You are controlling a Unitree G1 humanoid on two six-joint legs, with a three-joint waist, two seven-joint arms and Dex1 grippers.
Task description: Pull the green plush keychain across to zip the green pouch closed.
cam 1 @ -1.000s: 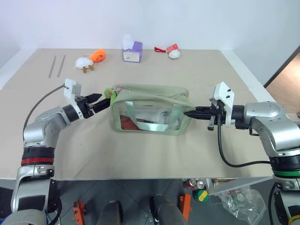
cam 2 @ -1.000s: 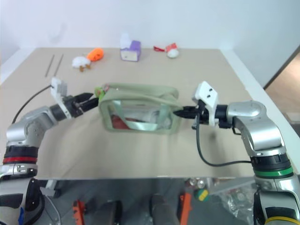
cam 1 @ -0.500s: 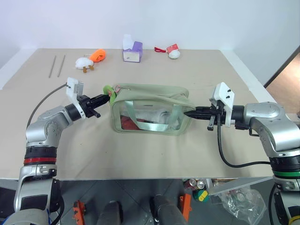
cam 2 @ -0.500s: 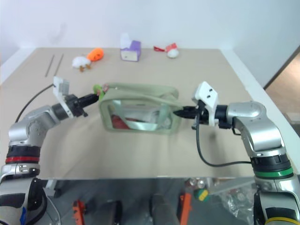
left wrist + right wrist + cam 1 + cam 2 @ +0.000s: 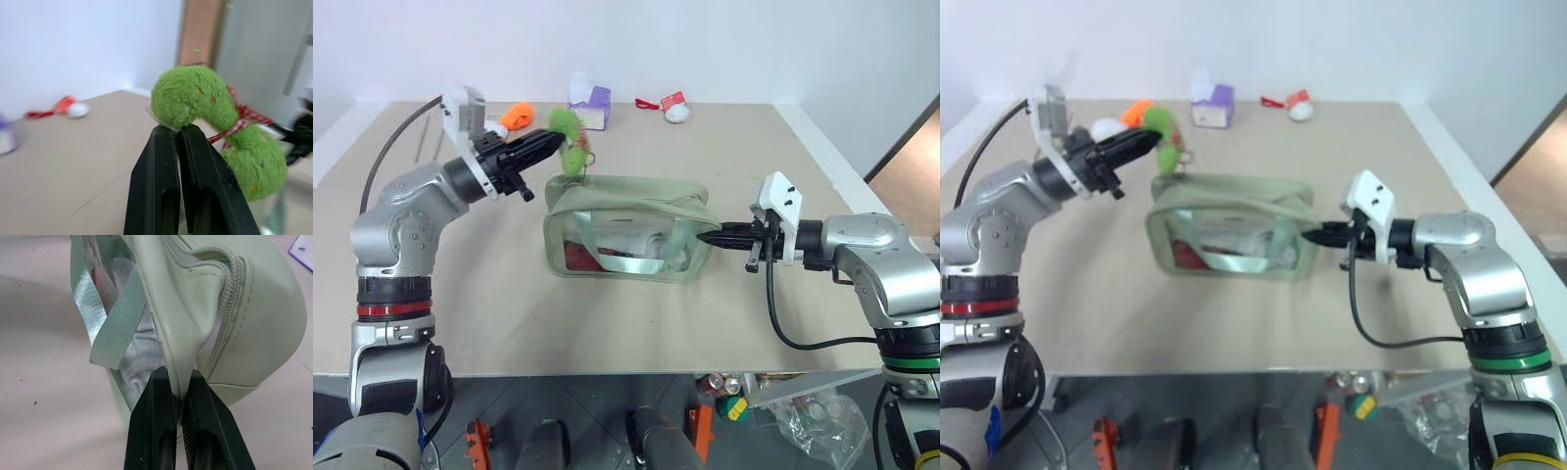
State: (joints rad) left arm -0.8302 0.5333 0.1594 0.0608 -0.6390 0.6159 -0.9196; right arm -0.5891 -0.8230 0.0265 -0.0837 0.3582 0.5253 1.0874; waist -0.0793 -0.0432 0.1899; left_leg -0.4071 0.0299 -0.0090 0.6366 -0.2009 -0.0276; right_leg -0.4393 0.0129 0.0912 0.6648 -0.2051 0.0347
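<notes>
Now the left gripper (image 5: pixel 551 143) has snapped shut on the fuzzy lime-green plush keychain (image 5: pixel 571 140) and lifted it to the upper left of the frame, so the pull can start. The right gripper (image 5: pixel 708 235) pinches the right end of the pale sage-green fabric pouch (image 5: pixel 626 228) mid-frame. An orange plush toy (image 5: pixel 517 116) and purple box (image 5: pixel 589 103) sit behind, not blocking.

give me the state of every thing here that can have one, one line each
green plush keychain: lifted above the pouch's left end, pinched in the left gripper
left gripper: shut on the keychain
green pouch: upright on the table, its right end pinched by the right gripper
right gripper: shut on the pouch's end
orange plush toy: lying on the table, untouched
white plush toy: lying on the table, untouched
</notes>
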